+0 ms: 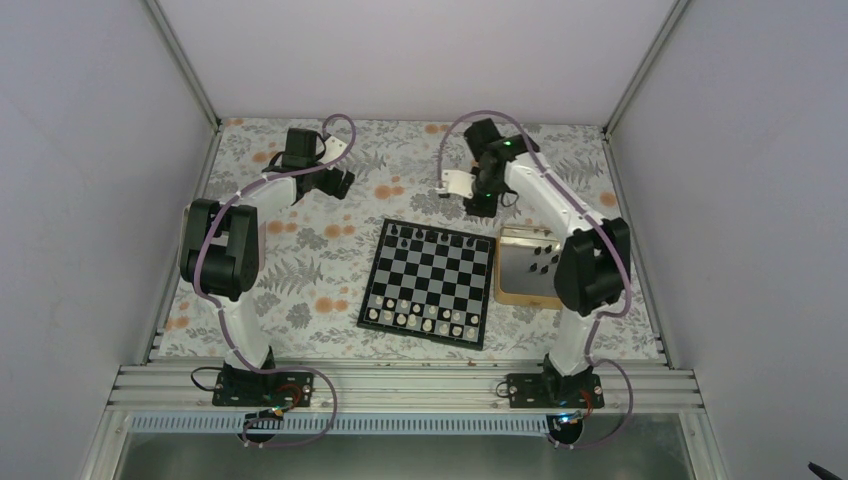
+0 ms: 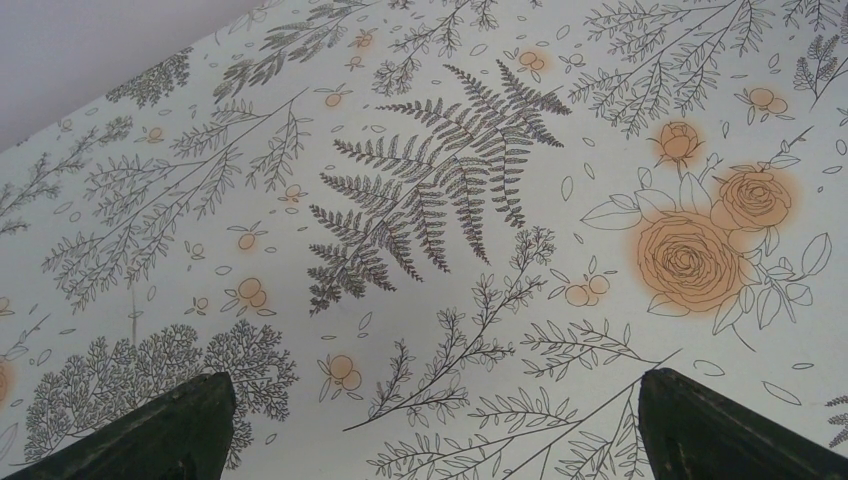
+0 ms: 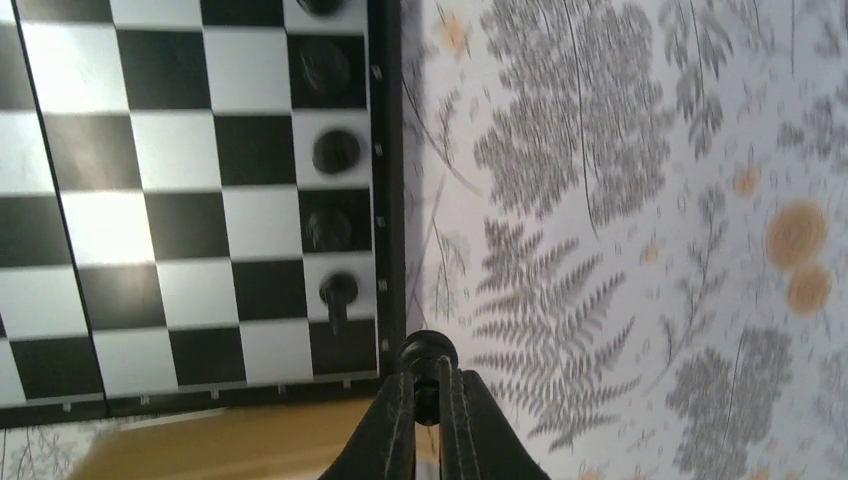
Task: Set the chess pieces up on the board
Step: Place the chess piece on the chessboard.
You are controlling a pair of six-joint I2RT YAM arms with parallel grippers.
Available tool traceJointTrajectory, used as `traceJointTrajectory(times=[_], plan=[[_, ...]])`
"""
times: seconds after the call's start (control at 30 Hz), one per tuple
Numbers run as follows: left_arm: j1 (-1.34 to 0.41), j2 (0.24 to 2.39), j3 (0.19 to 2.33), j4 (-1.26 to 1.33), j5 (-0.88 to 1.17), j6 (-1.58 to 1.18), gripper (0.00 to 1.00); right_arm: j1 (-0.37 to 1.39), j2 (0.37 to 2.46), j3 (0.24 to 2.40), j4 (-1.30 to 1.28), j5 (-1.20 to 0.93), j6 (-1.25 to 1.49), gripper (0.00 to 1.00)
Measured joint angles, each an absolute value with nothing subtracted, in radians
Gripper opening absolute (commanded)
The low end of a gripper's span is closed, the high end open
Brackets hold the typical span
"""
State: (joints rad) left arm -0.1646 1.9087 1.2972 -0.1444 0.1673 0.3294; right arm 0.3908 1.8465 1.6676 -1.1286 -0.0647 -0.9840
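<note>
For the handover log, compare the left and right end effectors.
The left end effector is open; the right end effector is shut. The left holds nothing; the right grips a black piece. The left hangs over cloth; the right by the board's corner. Both have dark fingers.

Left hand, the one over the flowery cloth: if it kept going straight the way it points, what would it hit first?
Probably just the flowered cloth: the left hand is open and aimed down at its fern print, with nothing else in line. How far off is unclear.
</note>
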Motion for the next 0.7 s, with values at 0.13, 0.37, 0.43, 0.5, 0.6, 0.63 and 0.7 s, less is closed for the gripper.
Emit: traceJointTrajectory(times=[0.13,0.37,0.43,0.5,0.6,0.63,0.7], plan=[[-0.165,1.909,1.297,-0.144,0.168,0.329,1.0,0.474,1.93,1.729,-1.131,-0.071,-0.978,0.05],[-0.164,1.908,1.297,-0.144,0.168,0.329,1.0,0.579,2.038,1.782,-1.15,-0.114,-0.98,0.06],[-0.164,1.908,1.297,-0.144,0.168,0.329,1.0,0.603,2.062,1.8,-1.15,-0.125,-0.983,0.07],[-0.164,1.908,1.297,-0.144,0.168,0.329,1.0,0.621,2.076,1.813,-1.154,-0.135,-0.987,0.07],[-0.164,1.908,1.297,-0.144,0.168,0.329,1.0,0.644,2.095,1.829,-1.161,-0.149,-0.995,0.06],[-0.164,1.908,1.297,-0.144,0.168,0.329,1.0,0.649,2.1,1.833,-1.161,-0.152,-0.998,0.06],[-0.164,1.908,1.297,-0.144,0.168,0.329,1.0,0.659,2.113,1.837,-1.164,-0.157,-1.002,0.06]])
